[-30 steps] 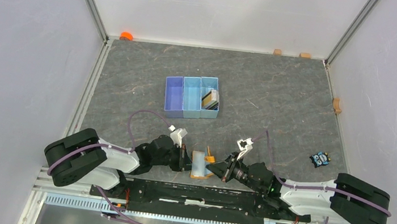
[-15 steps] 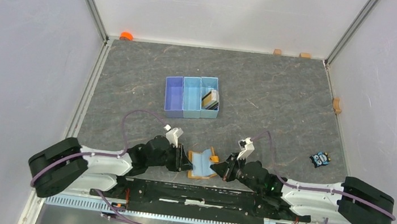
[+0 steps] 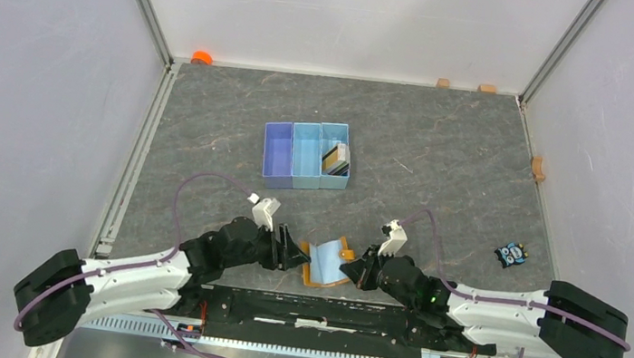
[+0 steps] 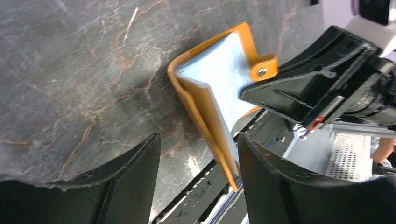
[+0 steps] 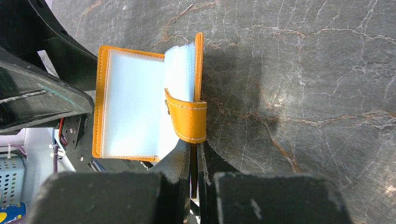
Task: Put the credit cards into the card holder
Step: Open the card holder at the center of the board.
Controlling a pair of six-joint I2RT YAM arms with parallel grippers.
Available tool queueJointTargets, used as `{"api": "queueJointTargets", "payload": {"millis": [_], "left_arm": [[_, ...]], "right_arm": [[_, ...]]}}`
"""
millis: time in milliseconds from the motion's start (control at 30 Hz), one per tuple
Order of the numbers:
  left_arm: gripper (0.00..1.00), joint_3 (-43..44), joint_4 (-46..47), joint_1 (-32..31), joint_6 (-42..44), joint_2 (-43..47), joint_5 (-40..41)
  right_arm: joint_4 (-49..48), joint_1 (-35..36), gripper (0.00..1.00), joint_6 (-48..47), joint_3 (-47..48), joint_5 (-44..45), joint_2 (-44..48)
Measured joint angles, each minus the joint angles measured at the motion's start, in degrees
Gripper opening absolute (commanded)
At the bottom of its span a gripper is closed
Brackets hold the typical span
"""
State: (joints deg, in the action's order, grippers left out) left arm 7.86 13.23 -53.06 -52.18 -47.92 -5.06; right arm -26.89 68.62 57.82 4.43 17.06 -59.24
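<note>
right wrist: right hand (image 5: 193, 150) clamps card holder (image 5: 130, 112); left hand (image 4: 198, 142) open.

Cannot count the credit cards (image 3: 335, 156) in the blue tray (image 3: 277, 151) from above — too small. Cannot tell whether the card holder (image 5: 130, 107) has any in its pale sleeves. Loses its cover edge between the pressed fingers of the right gripper (image 5: 194, 151) — left gripper (image 4: 198, 140) cropped at the frame's left edge.
</note>
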Motion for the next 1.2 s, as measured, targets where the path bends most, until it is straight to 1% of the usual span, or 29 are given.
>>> {"api": "queueJointTargets", "payload": {"millis": [200, 400, 500, 700, 867, 1000, 1100, 1200], "left_arm": [[0.77, 0.0, -0.4, 0.0, 0.0, -5.6, 0.0], [0.77, 0.1, 5.9, 0.0, 0.0, -10.4, -2.1], [0.78, 0.1, 7.1, 0.0, 0.0, -11.4, -2.6], [0.83, 0.0, 7.6, 0.0, 0.0, -10.8, -3.0], [0.93, 0.0, 5.6, 0.0, -0.1, -4.2, -2.8], [0.96, 0.0, 4.7, 0.0, -0.2, -1.2, -2.4], [0.96, 0.0, 3.3, 0.0, -0.2, -2.5, -1.9], [0.96, 0.0, 2.3, 0.0, -0.2, -6.0, -1.9]], "right_arm": [[0.6, 0.0, 0.00, 0.0, 0.4, 0.1, -0.8], [1.4, 0.5, 0.00, 0.0, 1.0, 0.6, -1.2], [1.8, 0.7, 0.00, 0.0, 1.1, 1.0, -1.4], [3.0, 0.9, 0.00, 0.0, 1.7, 1.7, -1.6], [4.9, 1.4, 0.00, 0.0, 2.3, 2.6, -1.3], [6.4, 1.9, 0.00, -0.1, 3.2, 3.2, -1.3], [7.3, 2.4, 0.00, -0.2, 4.0, 3.8, -1.6], [7.9, 3.0, 0.00, -0.2, 4.8, 4.3, -2.3]]}}
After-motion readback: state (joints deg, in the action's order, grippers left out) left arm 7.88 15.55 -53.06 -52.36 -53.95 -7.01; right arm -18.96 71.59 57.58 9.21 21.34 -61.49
